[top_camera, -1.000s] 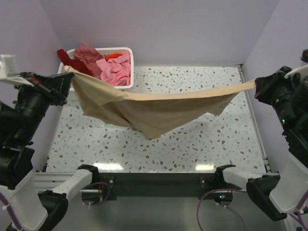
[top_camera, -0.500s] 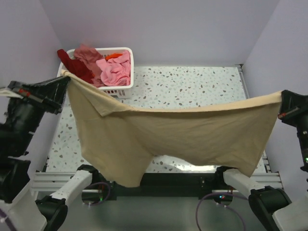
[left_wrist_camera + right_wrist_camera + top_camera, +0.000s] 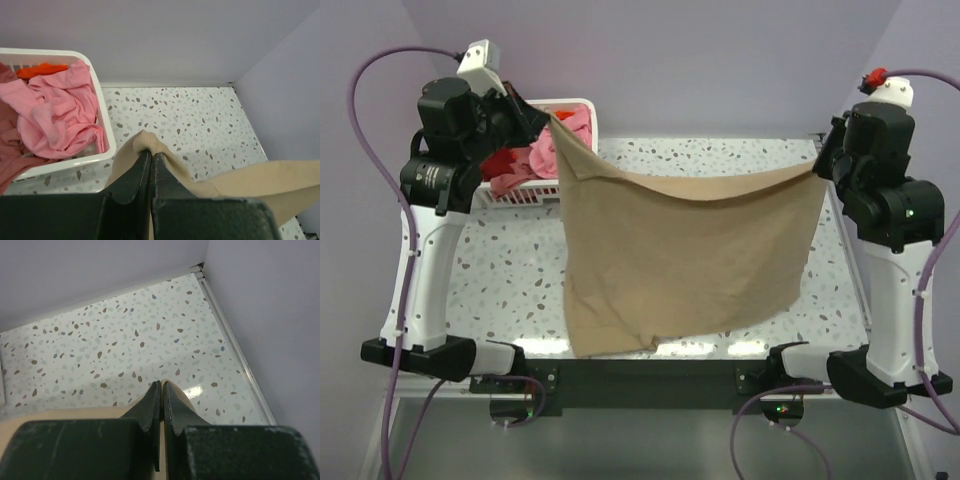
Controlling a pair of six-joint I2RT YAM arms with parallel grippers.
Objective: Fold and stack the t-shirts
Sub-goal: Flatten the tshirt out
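Note:
A large tan t-shirt (image 3: 685, 255) hangs spread in the air between my two grippers, its lower edge over the table's near side. My left gripper (image 3: 552, 122) is shut on its upper left corner beside the basket; the tan cloth (image 3: 150, 142) bunches over the fingertips of that gripper (image 3: 151, 154). My right gripper (image 3: 823, 160) is shut on the upper right corner, and a thin edge of tan cloth (image 3: 176, 396) shows beside the fingertips of the gripper (image 3: 163, 385). Pink (image 3: 55, 115), orange (image 3: 40, 70) and darker red (image 3: 498, 160) t-shirts lie in the basket.
The white slatted basket (image 3: 582, 108) stands at the table's back left corner, partly behind my left arm. The speckled table (image 3: 720, 155) is bounded by lilac walls at the back and sides, with a raised rail (image 3: 235, 345) along the right edge.
Both arms have swung down and inward. The tan t-shirt, earlier stretched wide across the table, now hangs narrower and lower as a flat sheet.

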